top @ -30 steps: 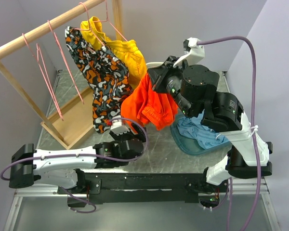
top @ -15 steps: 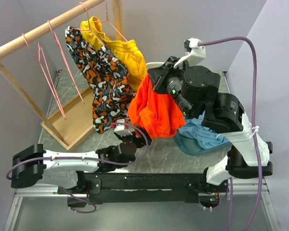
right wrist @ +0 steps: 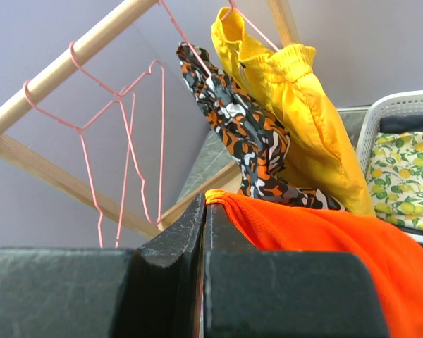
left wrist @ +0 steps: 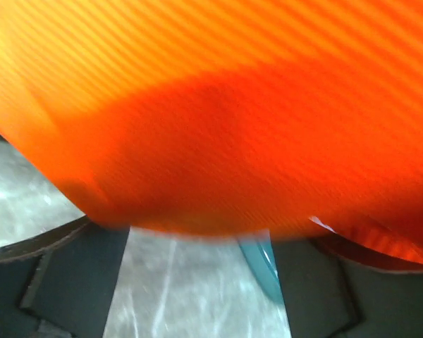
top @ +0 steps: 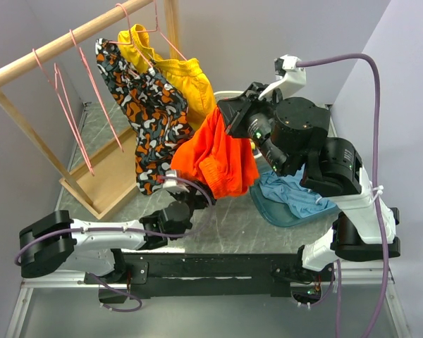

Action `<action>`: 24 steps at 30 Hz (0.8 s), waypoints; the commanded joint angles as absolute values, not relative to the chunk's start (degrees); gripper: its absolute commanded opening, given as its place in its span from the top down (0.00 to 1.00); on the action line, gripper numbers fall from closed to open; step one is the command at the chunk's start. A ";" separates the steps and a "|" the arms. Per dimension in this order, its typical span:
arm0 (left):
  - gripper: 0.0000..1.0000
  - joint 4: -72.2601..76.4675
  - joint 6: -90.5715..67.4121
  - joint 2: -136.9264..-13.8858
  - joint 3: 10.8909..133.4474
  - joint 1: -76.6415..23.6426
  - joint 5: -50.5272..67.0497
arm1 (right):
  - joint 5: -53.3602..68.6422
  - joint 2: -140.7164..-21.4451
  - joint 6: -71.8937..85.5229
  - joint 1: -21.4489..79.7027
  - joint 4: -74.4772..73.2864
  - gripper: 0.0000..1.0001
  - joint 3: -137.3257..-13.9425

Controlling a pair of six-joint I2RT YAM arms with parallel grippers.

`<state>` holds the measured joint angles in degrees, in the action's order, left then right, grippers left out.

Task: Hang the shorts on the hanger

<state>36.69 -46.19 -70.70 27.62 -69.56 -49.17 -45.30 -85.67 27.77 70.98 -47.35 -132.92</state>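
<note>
The right gripper (right wrist: 204,211) is pinching 1 edge of the shorts (top: 215,158) with its jaws closed flat on the fabric, and it is holding them up at the centre of the top view, clear of the table (top: 240,225). The bright orange cloth is hanging in loose folds, bunching toward the bottom.

The left gripper (top: 190,197) is sitting just under the low hem with its fingers (left wrist: 56,267) spread wide and nothing between them; in its own view the orange fabric is filling the upper frame.

The free hanger (top: 95,90) is hanging on the wooden rail (top: 56,48) at the upper left, well apart from the shorts, with the camouflage shorts (top: 151,120) and the yellow shorts (top: 187,81) between.

The shorts look light, soft and limp, so they will probably sag and fold wherever they are unsupported. A second hold on the waistband, apart from the first, would likely spread them flat enough to feed over the thin wire. The cloth may slip or snag.
</note>
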 commanded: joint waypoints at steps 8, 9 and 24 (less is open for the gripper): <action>0.30 45.88 -39.20 -72.33 29.35 -65.74 -48.52 | -47.55 -83.58 27.33 71.98 -43.59 1.00 -134.65; 0.34 46.31 -38.85 -72.60 29.53 -65.74 -48.34 | -47.55 -83.58 27.33 71.98 -43.68 1.00 -134.65; 0.99 21.33 -44.73 -60.93 30.07 -66.71 -43.96 | -51.95 -73.24 31.28 68.14 -43.60 1.00 -114.90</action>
<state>35.05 -39.88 -69.84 28.95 -66.15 -47.77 -49.71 -80.18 28.49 71.33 -46.68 -121.60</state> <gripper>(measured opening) 0.054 0.010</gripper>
